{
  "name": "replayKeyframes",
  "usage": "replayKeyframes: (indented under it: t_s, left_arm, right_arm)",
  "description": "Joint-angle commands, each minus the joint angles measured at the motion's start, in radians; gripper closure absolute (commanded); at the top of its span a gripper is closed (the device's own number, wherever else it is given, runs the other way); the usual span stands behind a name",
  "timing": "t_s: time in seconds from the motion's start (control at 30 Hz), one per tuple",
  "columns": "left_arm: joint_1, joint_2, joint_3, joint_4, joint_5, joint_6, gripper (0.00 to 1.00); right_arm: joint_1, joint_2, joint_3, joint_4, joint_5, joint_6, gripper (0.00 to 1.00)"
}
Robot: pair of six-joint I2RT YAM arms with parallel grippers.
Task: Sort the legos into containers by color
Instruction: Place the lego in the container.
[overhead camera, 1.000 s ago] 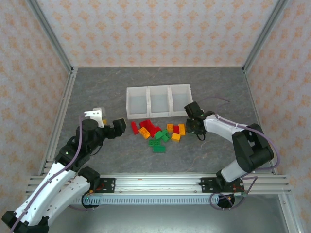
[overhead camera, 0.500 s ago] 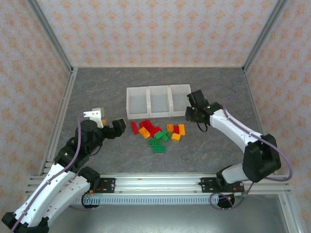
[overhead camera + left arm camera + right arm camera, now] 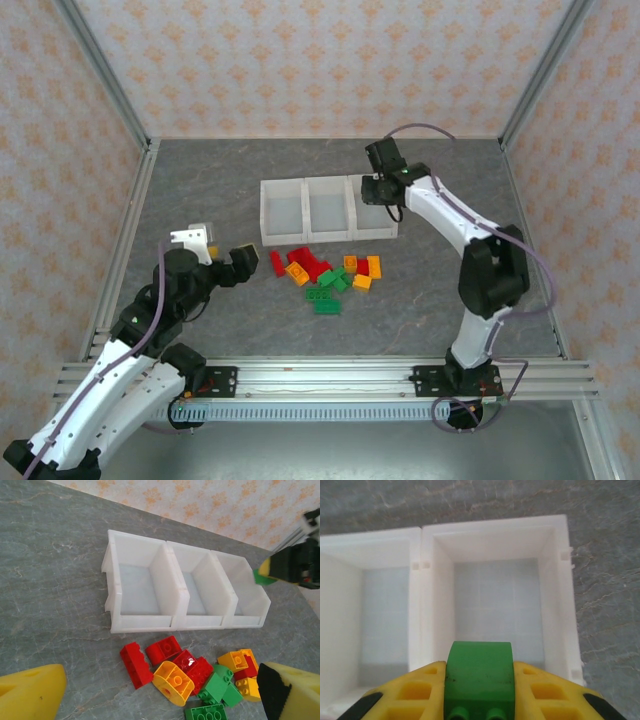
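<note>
The legos (image 3: 325,275) lie in a red, orange-yellow and green pile (image 3: 195,675) on the grey table, just in front of the containers (image 3: 305,210). The containers are three joined white bins (image 3: 175,587), and their insides look bare. My right gripper (image 3: 377,190) hovers over the right-hand bin (image 3: 427,605), shut on a green lego (image 3: 480,677). In the left wrist view that gripper (image 3: 287,565) and its green lego (image 3: 262,577) appear above the right bin's far corner. My left gripper (image 3: 240,265) stands open left of the pile, its yellow fingers (image 3: 30,695) wide apart with nothing between them.
Aluminium frame posts (image 3: 120,250) and patterned walls bound the grey table on three sides. A slotted rail (image 3: 320,375) runs along the near edge between the arm bases. Bare tabletop lies behind and to either side of the bins.
My right gripper closed at the pile's right edge, rose and swung back to above the right bin, carrying the green lego. The left arm has stayed put.
</note>
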Motion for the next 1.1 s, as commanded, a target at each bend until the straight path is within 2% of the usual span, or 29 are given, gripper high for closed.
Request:
replayKeyframes:
  t_s: [0.0, 0.23, 0.37, 0.6, 0.7, 0.83, 0.93, 1.07]
  left_arm:
    - [-0.008, -0.024, -0.011, 0.036, -0.002, 0.017, 0.01]
    - [-0.007, -0.049, -0.022, 0.055, 0.000, 0.021, 0.01]
    - [-0.007, -0.047, -0.027, 0.061, 0.005, 0.021, 0.01]
    - [-0.008, -0.043, -0.030, 0.063, -0.001, 0.020, 0.01]
    - [-0.007, -0.044, -0.031, 0.065, -0.001, 0.020, 0.01]
    - [-0.007, -0.038, -0.033, 0.065, -0.007, 0.015, 0.01]
    - [-0.007, -0.027, -0.031, 0.061, -0.010, 0.012, 0.01]
    - [-0.008, -0.009, -0.028, 0.057, -0.002, 0.012, 0.01]
  right_arm:
    - [-0.029, 0.056, 0.038, -0.045, -0.014, -0.049, 0.71]
    - [-0.046, 0.103, -0.018, 0.028, -0.084, -0.056, 0.68]
    - [-0.045, 0.097, -0.023, 0.033, -0.104, -0.060, 0.55]
    - [-0.041, 0.064, -0.023, 0.017, -0.128, -0.045, 0.39]
    - [-0.037, 0.019, -0.027, -0.002, -0.136, -0.021, 0.31]
    - [-0.026, -0.087, -0.090, -0.005, -0.219, 0.019, 0.20]
    - [-0.018, -0.180, -0.170, -0.001, -0.253, 0.055, 0.00]
    - [0.006, -0.293, -0.272, -0.031, -0.234, 0.087, 0.00]
